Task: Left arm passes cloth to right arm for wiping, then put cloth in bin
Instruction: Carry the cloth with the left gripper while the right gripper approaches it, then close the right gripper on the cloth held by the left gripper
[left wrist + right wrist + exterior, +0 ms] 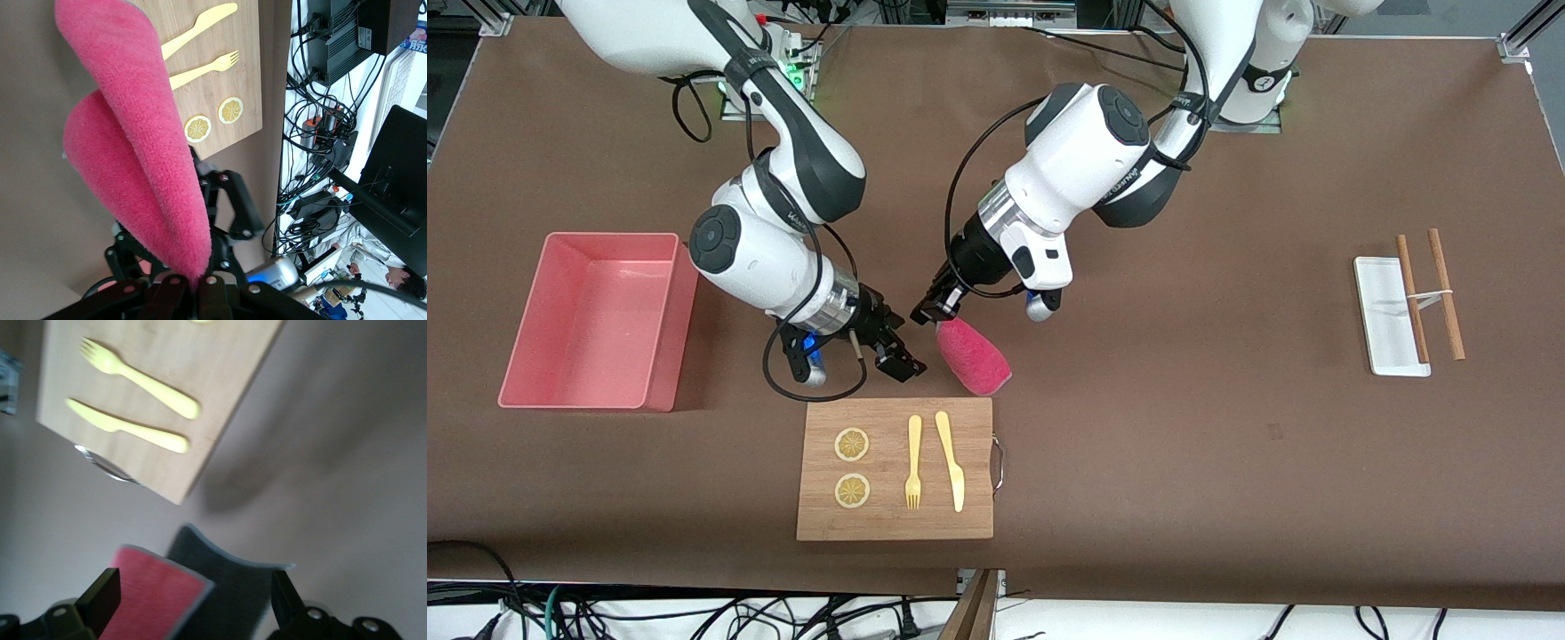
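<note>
Handover about to happen, mid-air, well above the table, beside the wooden cutting board (895, 468). Left hand (934, 313) clamped on one pinched corner of the crimson-pink cloth (973, 356), the rest hanging folded, dark grey face inside. Right hand (900, 363) close beside it, fingers spread wide with the cloth's hanging edge between them in the right wrist view, not yet closed.

Risks, as judged:
- Thin bite on a single floppy layer; cloth slipping out once the left hand lets go.
- Release before the right hand has closed: cloth dropping onto the table, beside the board.
- Two hands very near each other; finger collision possible.
- Pink bin (660, 326) at the right arm's end of the surface, empty.
</note>
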Tool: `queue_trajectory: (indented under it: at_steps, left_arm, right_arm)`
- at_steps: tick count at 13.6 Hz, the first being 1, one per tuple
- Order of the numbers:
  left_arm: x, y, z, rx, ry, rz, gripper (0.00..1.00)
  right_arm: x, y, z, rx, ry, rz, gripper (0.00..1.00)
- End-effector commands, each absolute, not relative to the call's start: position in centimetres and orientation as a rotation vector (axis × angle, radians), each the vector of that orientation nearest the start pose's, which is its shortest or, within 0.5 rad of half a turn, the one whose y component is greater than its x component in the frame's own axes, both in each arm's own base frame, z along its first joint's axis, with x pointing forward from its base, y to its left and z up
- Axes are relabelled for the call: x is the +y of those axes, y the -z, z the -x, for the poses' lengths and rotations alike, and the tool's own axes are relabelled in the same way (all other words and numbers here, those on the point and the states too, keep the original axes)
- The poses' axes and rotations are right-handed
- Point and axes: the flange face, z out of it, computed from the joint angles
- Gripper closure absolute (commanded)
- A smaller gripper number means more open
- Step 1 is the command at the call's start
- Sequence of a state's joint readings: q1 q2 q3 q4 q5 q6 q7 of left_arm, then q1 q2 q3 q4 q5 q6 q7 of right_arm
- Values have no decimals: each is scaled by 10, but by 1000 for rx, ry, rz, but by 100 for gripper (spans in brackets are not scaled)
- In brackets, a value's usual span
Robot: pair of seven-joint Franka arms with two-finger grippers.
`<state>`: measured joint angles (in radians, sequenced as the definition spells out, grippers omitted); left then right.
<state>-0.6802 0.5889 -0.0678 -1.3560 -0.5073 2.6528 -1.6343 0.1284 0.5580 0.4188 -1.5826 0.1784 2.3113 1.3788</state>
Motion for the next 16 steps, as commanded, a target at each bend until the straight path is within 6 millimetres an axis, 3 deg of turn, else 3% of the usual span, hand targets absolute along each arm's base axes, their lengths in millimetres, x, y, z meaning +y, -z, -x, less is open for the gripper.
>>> queue_trajectory:
  at_steps: [1, 6, 12, 16]
  left_arm:
    - [-499, -468, -581, 1395, 148, -1869, 100]
    - [-490, -473, -588, 1379, 97, -1893, 100]
    - [-489, -473, -588, 1375, 91, -1896, 100]
    - [-494, -473, -585, 1364, 94, -1906, 100]
  right_arm:
    - [332, -353, -613, 1393, -349, 2452, 0]
    - [328, -330, -596, 1443, -490, 2515, 0]
    - [328, -330, -598, 1598, -587, 2275, 0]
    - [326, -316, -591, 1663, -605, 2141, 0]
